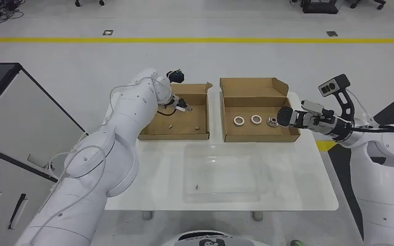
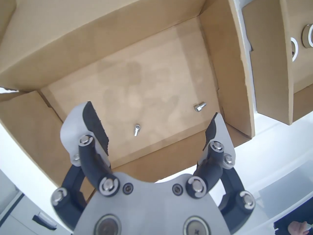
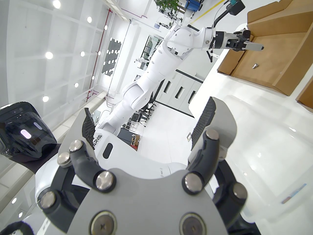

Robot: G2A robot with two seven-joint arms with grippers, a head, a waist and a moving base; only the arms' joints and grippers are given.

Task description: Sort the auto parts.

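The left end effector [image 2: 154, 123] hangs empty inside the left box [image 2: 73, 37], its fingers spread wide. One bolt [image 2: 137, 129] lies flat on the cardboard floor almost directly beneath the gap between the fingers. A second bolt [image 2: 199, 106] rests farther out, just ahead of one fingertip and close to the box's side wall.

The likely trouble is the bolt's shape. Lying on its side it could roll off the pads as they close, or the fingertips could dig into the cardboard floor before they get hold of it. A descent aimed at the second bolt risks the outer finger catching the side wall.

The right end effector [image 3: 146, 118] is also apart and holds nothing. It sits high above the right end of the right box [image 1: 258, 138], where two rings [image 1: 256, 119] and a flanged hub lie in a row, the hub nearest to it.

Nearer the robot than both end effectors, a clear tray [image 1: 234, 175] sits on the tabletop [image 1: 308, 178]. It holds one small piece [image 1: 197, 186], possibly another bolt, though it is too small to tell.
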